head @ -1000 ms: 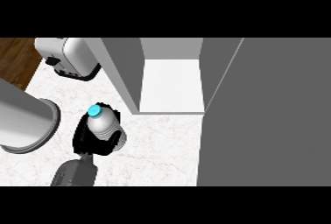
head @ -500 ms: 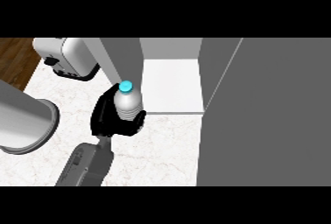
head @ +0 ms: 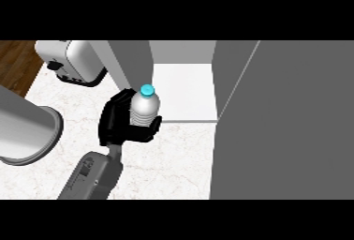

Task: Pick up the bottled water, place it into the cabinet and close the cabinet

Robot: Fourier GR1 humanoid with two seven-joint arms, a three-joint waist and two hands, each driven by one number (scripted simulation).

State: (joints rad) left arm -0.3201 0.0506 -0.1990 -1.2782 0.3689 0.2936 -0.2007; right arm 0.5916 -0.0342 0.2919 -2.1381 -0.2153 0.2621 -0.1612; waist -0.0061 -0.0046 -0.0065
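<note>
Item: bottled water, clear body, cyan cap, held above the counter just short of the cabinet opening, at the left side of it. Orientation: I read its long axis as upright or close to it, cap end toward the top of the view and toward the cabinet's left wall, base hidden in the grip; a slight lean I cannot rule out. Holder: one black hand on a grey forearm that comes up from the lower edge, fingers and thumb curled round the lower body of the bottle, clamped on it. Which arm this is I judge to be the left, since it sits left of centre; the other hand shows nowhere in the view. Surroundings: white cabinet floor just right of the bottle; the open cabinet door fills the right side as a broad grey panel; a toaster stands at upper left, and a large grey cylinder intrudes at far left. Hazards, as I judge them: the cap stands very near the left wall's edge, so a straight push inward could clip it and twist the bottle in the grip; a release with the base tilted or only half over the cabinet's front lip could let it topple back onto the counter; a bottle set too near the front could block the door.
</note>
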